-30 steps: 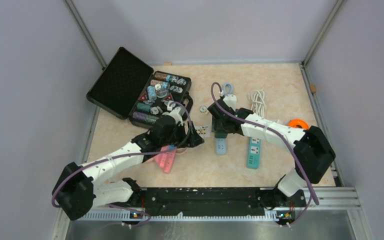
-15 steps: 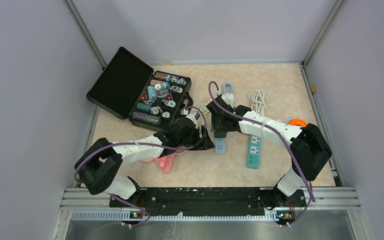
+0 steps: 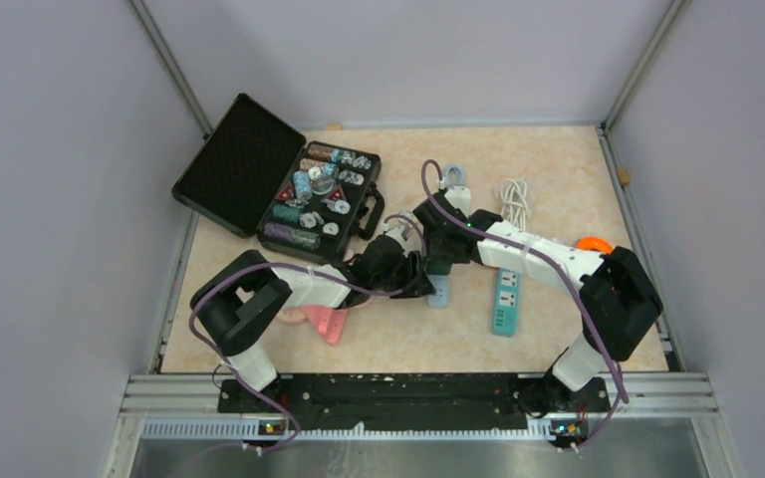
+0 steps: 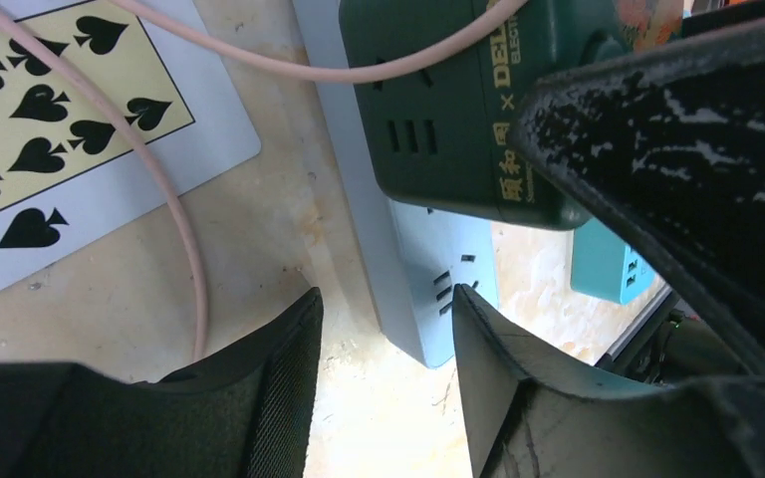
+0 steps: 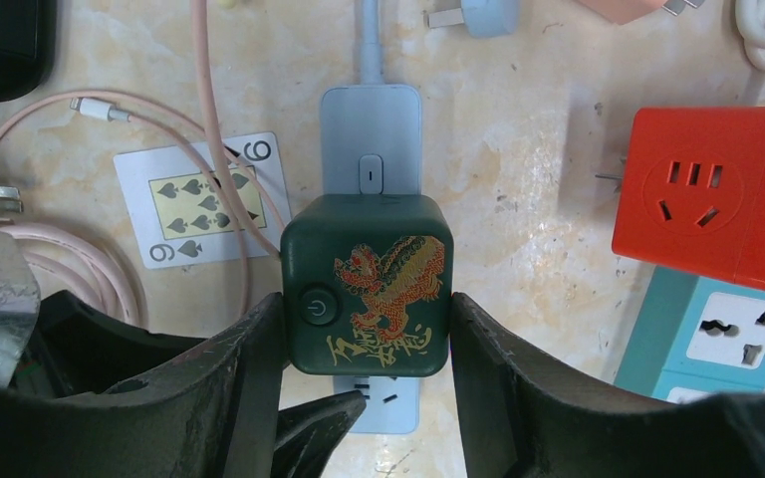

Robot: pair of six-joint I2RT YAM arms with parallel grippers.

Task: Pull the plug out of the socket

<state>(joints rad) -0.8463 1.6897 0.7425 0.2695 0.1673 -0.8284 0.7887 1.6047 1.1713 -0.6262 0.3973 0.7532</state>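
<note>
Marbled beige tabletop [image 3: 558, 159] — grey walls [image 3: 50, 149], green plug [image 5: 367, 284]

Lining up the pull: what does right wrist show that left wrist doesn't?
Only right wrist: face-on view of the dragon-printed top and power button of the green plug cube, the right pincer gripping its sides, orange socket cube. Only left wrist: the cube's vented side, how the left pincer sits open around the end of the blue strip. Both: cube, strip, spade card, pink cable.
</note>
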